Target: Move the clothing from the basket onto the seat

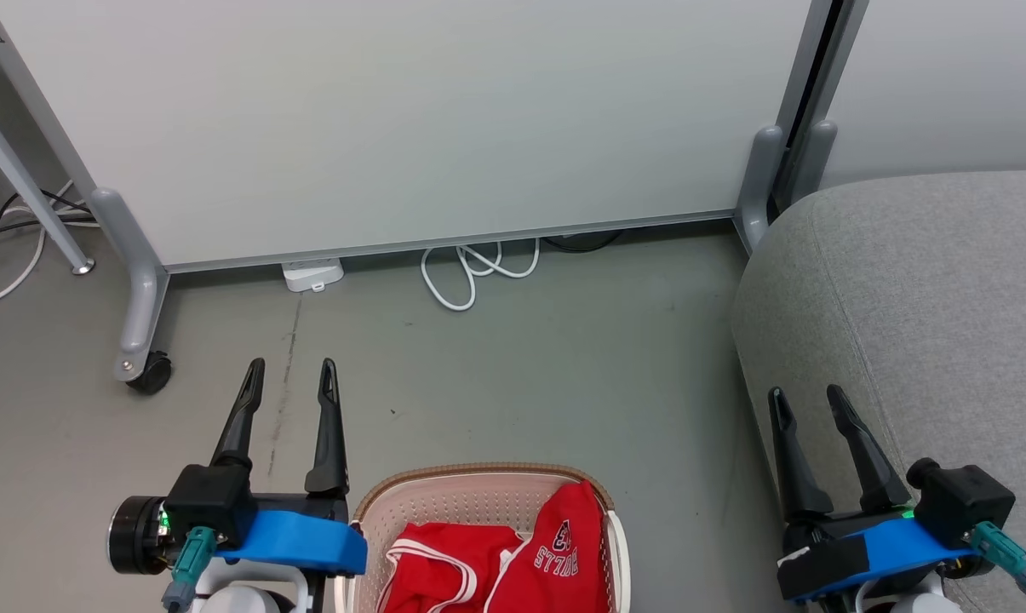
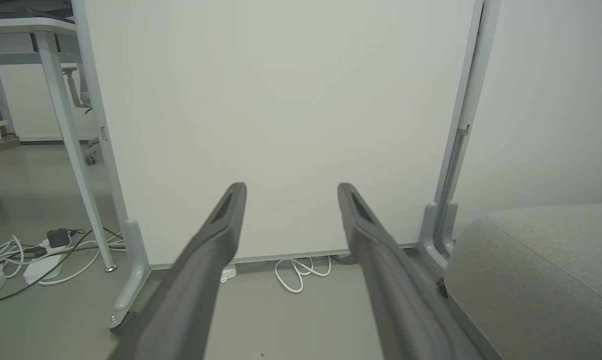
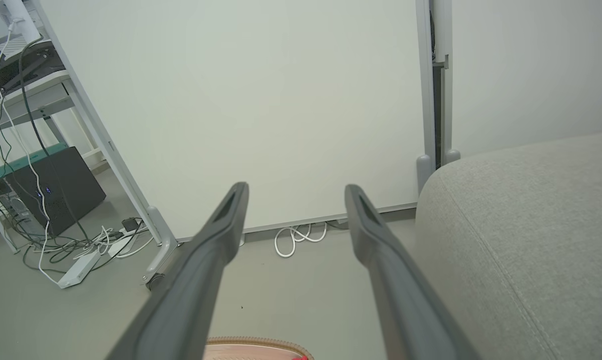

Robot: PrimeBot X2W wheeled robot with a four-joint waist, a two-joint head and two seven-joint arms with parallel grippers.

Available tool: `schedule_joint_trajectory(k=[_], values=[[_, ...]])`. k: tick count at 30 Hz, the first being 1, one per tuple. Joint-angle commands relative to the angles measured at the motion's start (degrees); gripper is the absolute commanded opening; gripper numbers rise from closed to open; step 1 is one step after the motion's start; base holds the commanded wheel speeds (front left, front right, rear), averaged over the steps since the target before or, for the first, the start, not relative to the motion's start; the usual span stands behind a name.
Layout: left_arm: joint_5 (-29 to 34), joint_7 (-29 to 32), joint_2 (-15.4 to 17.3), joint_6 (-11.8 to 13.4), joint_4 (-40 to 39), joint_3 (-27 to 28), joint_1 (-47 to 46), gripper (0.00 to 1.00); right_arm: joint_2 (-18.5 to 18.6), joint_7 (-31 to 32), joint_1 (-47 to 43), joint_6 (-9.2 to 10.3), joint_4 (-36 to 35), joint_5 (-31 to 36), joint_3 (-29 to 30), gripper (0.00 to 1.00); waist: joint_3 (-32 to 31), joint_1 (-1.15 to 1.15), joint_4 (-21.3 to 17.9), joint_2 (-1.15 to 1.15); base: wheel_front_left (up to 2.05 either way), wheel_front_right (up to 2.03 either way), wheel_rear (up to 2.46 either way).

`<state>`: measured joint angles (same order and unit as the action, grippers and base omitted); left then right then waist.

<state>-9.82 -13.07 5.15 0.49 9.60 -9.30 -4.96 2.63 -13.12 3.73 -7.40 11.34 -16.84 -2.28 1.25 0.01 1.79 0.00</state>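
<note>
The head camera looks steeply down at the floor (image 1: 521, 358); both wrist cameras sit lower, facing the white partition (image 1: 393, 128), which all three share, with the seat (image 1: 947, 281).

Bright, even, diffuse light leaves only faint shadows on the floor (image 1: 564, 358), while wrist views bow at edges and blur the near jaws.
</note>
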Motion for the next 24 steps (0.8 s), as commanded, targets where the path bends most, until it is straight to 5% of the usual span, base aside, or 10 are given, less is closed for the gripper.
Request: schedule_joint_trajectory(k=[1,24], values=[[1.1,-0.5,0.1,-0.5,-0.5,-0.1,-0.8,1.0,0.4,-0.4,0.8,-0.14,-0.4,1.1,-0.2,1.0,0.0,-0.01,0.0,0.0,0.0,0.0,0.0],[4.3,-2.2,-1.6,-5.5,1.2,1.8,-0.4,1.0,0.4,-2.1,0.7,-0.15,-0.3,7.0,-1.1,1.0,0.4,-0.01,0.3,0.0,0.0,0.0,0.0]])
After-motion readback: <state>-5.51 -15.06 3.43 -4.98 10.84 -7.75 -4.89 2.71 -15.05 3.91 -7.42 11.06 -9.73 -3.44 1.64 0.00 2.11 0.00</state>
